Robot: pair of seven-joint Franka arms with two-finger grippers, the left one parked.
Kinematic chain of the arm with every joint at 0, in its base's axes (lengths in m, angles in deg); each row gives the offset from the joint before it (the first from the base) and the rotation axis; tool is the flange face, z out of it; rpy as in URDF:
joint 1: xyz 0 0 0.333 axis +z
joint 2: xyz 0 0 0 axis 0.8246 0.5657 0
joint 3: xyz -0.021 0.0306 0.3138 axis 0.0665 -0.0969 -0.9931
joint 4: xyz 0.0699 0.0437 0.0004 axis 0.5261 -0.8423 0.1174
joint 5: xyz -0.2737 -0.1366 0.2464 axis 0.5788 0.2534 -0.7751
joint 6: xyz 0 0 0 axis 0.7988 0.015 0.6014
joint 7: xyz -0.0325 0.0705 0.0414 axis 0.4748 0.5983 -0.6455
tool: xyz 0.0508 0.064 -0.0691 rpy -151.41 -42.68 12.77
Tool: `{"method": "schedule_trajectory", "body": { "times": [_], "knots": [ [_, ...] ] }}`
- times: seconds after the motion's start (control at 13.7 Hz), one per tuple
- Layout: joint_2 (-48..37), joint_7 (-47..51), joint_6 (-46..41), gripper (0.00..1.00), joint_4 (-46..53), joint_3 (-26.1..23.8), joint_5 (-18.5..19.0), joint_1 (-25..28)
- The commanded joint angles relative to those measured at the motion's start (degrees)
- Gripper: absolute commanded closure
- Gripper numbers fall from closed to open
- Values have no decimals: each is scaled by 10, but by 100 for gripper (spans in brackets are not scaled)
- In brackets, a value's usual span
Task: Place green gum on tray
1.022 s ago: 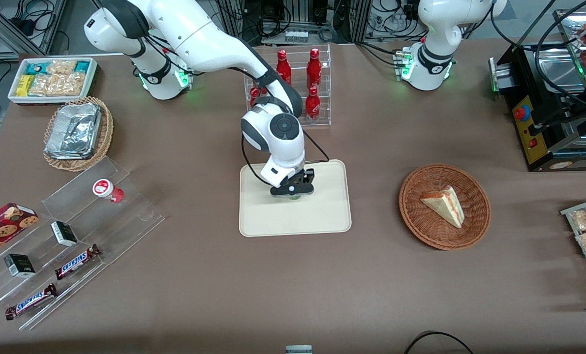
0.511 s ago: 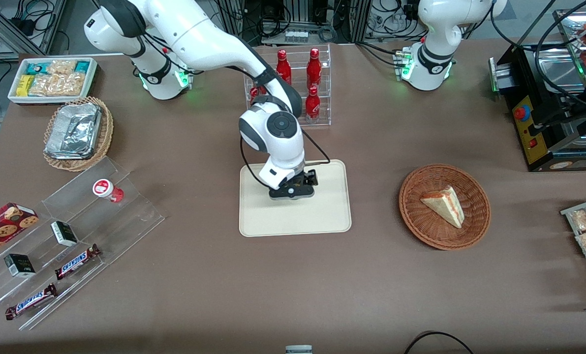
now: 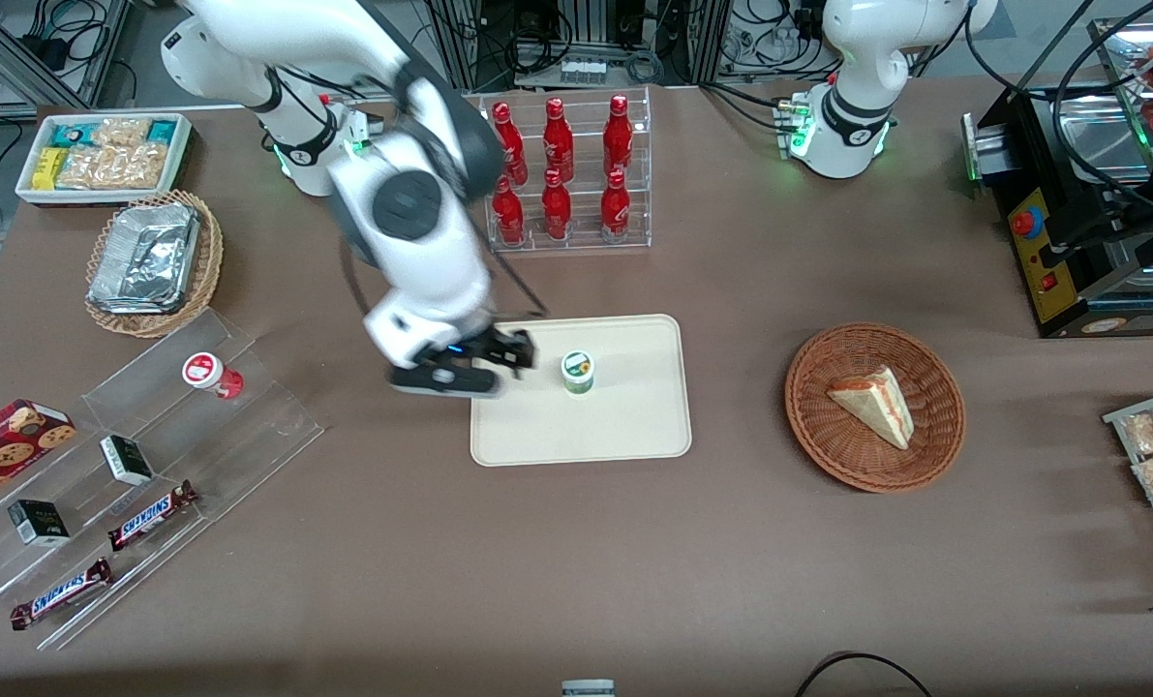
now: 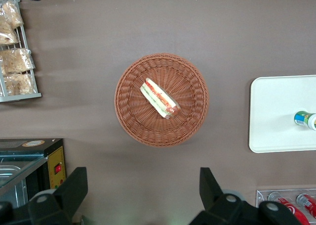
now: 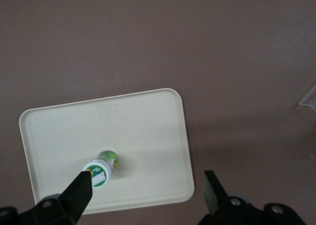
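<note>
while the green gum (image 3: 577, 372) stands upright on the tray (image 3: 634, 426), these lines give the scene;

green gum: white lid up, near the middle of the tray, nothing touching it; in the right wrist view (image 5: 100, 169) it stands partly hidden behind the finger tip at the picture's lower left, on bare tray surface; in the left wrist view (image 4: 306, 120) only part of it shows at the picture's edge;

tray: cream-beige, flat on the brown worktop (image 3: 537, 542), holding the gum alone; seen also in the right wrist view (image 5: 148, 136) and the left wrist view (image 4: 276, 111);

gripper (image 3: 460, 373): raised above the tray's edge that lies toward the working arm's end of the worktop, well apart from the gum; in the right wrist view (image 5: 148, 198) the fingers (image 5: 79, 190) are spread wide and hold nothing;

bottle rack (image 3: 561, 174): clear case of red bottles, farther from the front camera than the tray;

wicker basket (image 3: 874, 407): beside the tray toward the parked arm's end, with a sandwich wedge (image 3: 872, 405) in it;

red canister (image 3: 210, 375): on the clear stepped stand (image 3: 150, 465) toward the working arm's end, with snickers bars (image 3: 150, 514) lower on the same stand;

foil tray (image 3: 145, 257): in a second wicker basket, near the white tray of snack packets (image 3: 106, 155)
</note>
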Motion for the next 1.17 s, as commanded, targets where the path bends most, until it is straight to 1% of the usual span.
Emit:
{"method": "schedule_trajectory", "body": {
  "times": [0.0, 0.29, 0.66, 0.8, 1.09],
  "knots": [
    [-83, -34, -72, 0, -39, -5, -1, -35],
    [-140, -142, -150, 0, -46, -5, -2, -115],
    [-167, -270, -182, 0, -40, -4, -2, -231],
    [-175, -312, -184, 0, -40, -4, -15, -275],
    [-184, -358, -191, 0, -40, -12, -17, -348]
  ]
}}
